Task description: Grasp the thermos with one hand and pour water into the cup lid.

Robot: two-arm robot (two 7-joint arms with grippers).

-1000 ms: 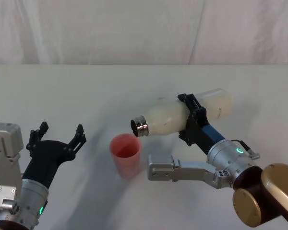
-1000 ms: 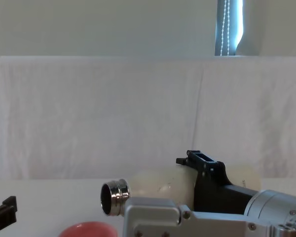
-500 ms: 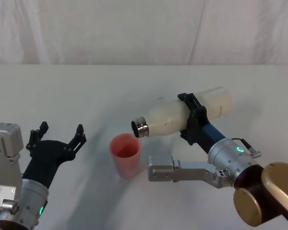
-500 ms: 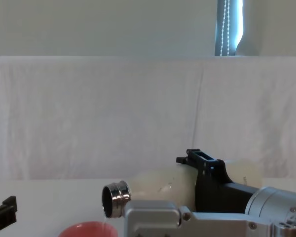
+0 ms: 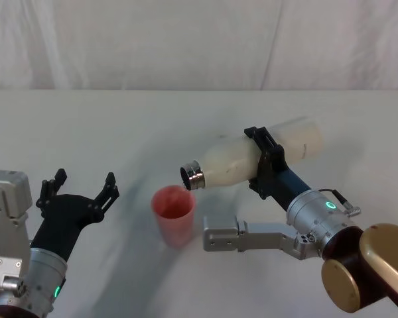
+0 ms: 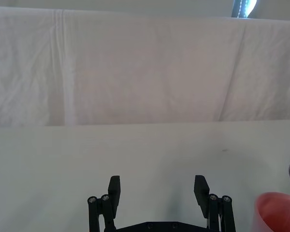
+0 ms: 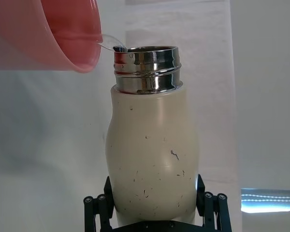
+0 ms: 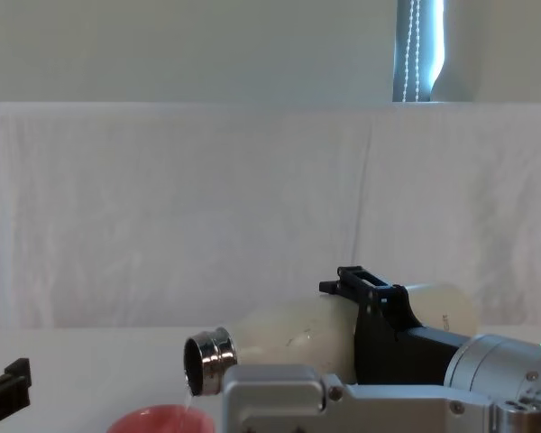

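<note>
Currently pouring — right claw (image 5: pixel 264 162) clamped round the thermos (image 5: pixel 252 159), tipped nearly flat, neck just above the cup lid on the table (image 5: pixel 119 126); thin trickle. Left claw (image 5: pixel 79 189) spread, idle. Next — hold the tilt, then right it.

A tall cream-white matte thermos bottle (image 8: pixel 293 336) with a shiny threaded steel neck lies almost on its side in the air, its open mouth pointing toward the left and tipped slightly down. The right gripper (image 8: pixel 371 311), black, is clamped round the bottle's middle, its silver arm entering from the lower right. A thin stream of water (image 8: pixel 189 404) falls from the mouth into a small round pink-red cup lid directly below, at the bottom edge. White draped cloth (image 8: pixel 162 216) hangs behind.
</note>
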